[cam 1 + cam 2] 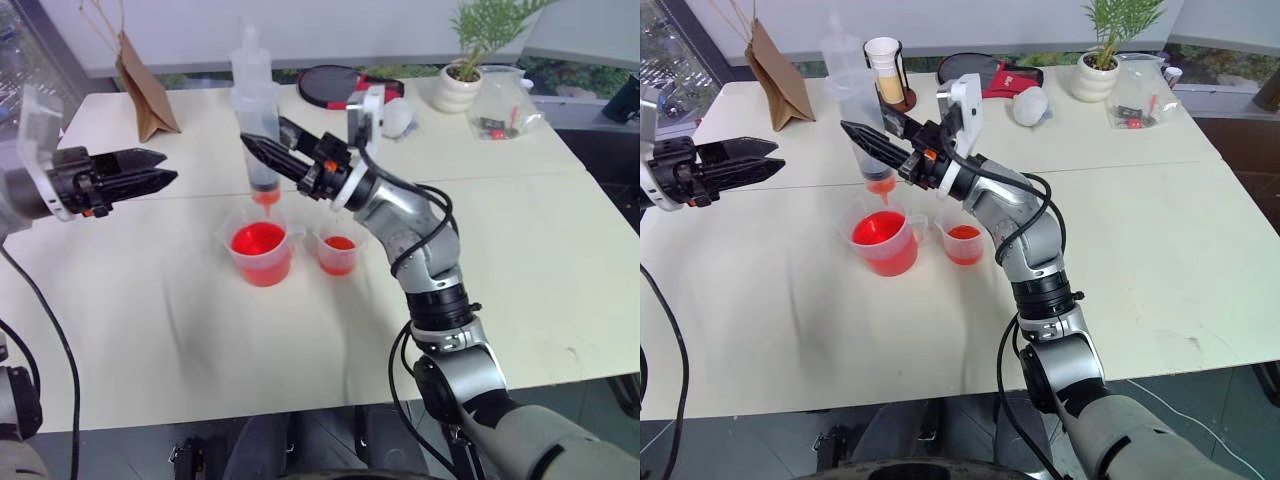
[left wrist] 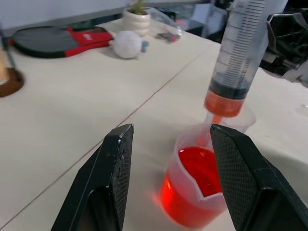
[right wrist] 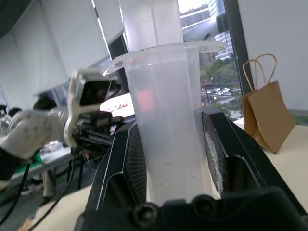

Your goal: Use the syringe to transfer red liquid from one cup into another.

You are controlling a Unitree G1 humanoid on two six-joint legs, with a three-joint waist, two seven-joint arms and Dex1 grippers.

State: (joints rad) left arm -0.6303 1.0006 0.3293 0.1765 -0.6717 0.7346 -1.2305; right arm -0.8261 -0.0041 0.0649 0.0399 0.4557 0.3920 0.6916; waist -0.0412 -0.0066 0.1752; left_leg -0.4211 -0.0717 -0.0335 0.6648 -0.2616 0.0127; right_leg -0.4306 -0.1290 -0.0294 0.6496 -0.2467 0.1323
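Pale cream desk (image 1: 150,300), seam line across top. Brown paper bag (image 1: 145,90) standing at far left corner. Small potted plant (image 1: 465,70) in white pot at far edge, clear plastic bag (image 1: 505,105) of small items beside it. Black-and-red flat case (image 1: 335,85) and white ball (image 1: 398,117) near back. Window (image 3: 211,53) behind, city view, white blinds.

The syringe (image 2: 236,62) is cut off at the picture's top edge in the left wrist view, its plunger's top end out of sight. In the right wrist view its plunger runs past the top edge and its tip is hidden below the right gripper (image 3: 171,159). Behind the barrel, a tall container (image 1: 885,68) stands partly hidden.
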